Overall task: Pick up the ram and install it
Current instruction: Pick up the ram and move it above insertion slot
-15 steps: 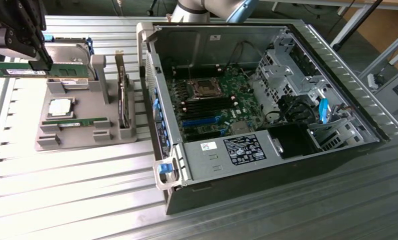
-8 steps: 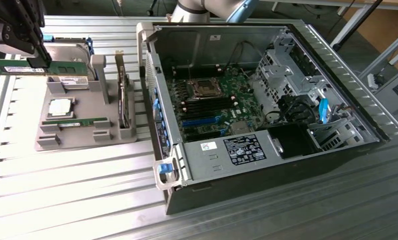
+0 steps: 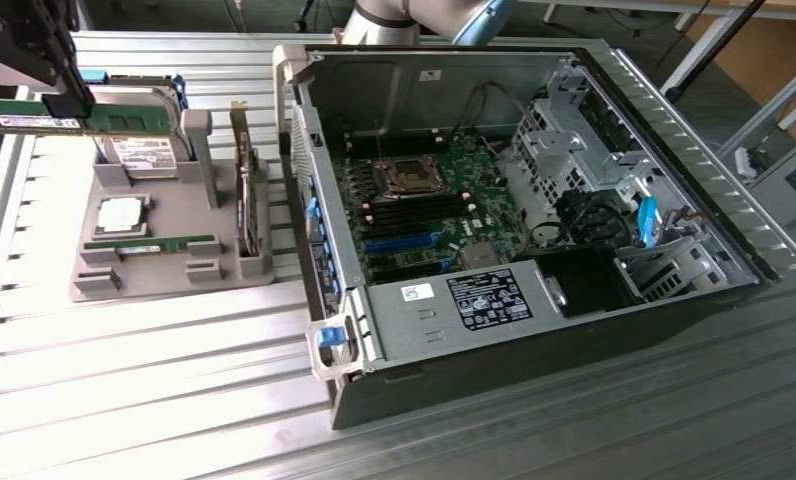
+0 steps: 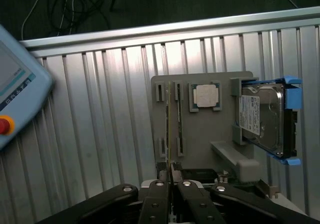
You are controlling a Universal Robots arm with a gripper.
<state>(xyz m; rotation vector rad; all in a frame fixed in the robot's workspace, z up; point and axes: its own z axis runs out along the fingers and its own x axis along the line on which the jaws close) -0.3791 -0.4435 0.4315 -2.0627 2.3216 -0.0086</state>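
The jaws are clamping shut on the ram point(image 3: 125, 121), gripping it around mid-length. The green stick is hanging level, its white label facing outward. It is riding clear above the grey holder tray point(image 3: 171, 278) and not touching it. Below the jaws, the tray is carrying the square silver processor point(image 3: 118, 215) and, near it, the hard drive point(image 3: 142, 152). What looks like a second green stick point(image 3: 151, 243) is lying in a tray slot, though that is hard to confirm. From the wrist, the black fingers point(image 4: 192, 202) are pressing close together on a thin edge, probably the ram. The open computer case point(image 3: 665, 150) is sitting well off to the side of the jaws, its motherboard point(image 3: 425, 200) exposed. Everything is resting on the ribbed metal bench point(image 3: 145, 390).
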